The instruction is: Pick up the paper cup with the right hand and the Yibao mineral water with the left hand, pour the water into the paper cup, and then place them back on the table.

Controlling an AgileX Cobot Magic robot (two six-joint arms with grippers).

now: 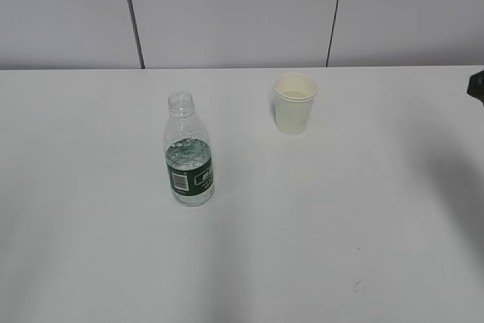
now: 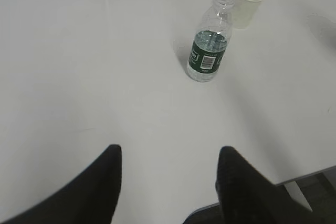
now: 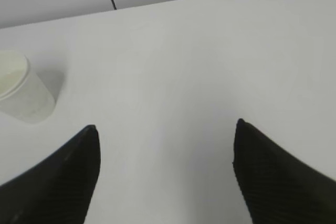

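Observation:
The Yibao mineral water (image 1: 188,153) stands upright and capless on the white table (image 1: 91,187), left of centre, about half full. It also shows in the left wrist view (image 2: 209,45). The paper cup (image 1: 294,103) stands upright behind and to the right of it, and shows in the left wrist view (image 2: 247,3) and at the left edge of the right wrist view (image 3: 18,93). My left gripper (image 2: 169,153) is open and empty, well short of the bottle. My right gripper (image 3: 165,129) is open and empty, to the right of the cup. Only a black bit of the right arm (image 1: 476,85) shows at the exterior view's right edge.
A grey panelled wall (image 1: 227,13) runs behind the table's far edge. The table's near edge and corner show in the left wrist view (image 2: 310,174). A few tiny dark specks (image 1: 355,285) lie on the tabletop at the front right.

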